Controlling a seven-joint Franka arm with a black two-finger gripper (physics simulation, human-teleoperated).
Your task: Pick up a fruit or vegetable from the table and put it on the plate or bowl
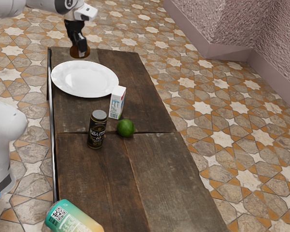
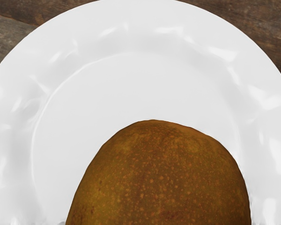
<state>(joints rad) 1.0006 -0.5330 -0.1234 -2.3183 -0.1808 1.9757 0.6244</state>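
gripper point(image 1: 79, 47) clamped on brown fruit point(image 1: 80, 52) abv plate point(image 1: 82, 79) | dk wood table point(image 1: 135, 169) | star-tile floor point(image 1: 222, 121), pink wall point(image 1: 280, 38)

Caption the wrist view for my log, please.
Held brown fruit poised over the white plate on a wooden table.

plate point(image 1: 84, 79): white, glossy glaze.
table point(image 1: 135, 183): dark wood planks, matt, rough grain.
brown fruit point(image 2: 159, 178): matt, finely speckled skin.
can point(image 1: 97, 129): dark metal.
lime point(image 1: 125, 127), at the can's 3 o'clock: smooth, faint sheen.
carton point(image 1: 117, 102): matt paperboard.
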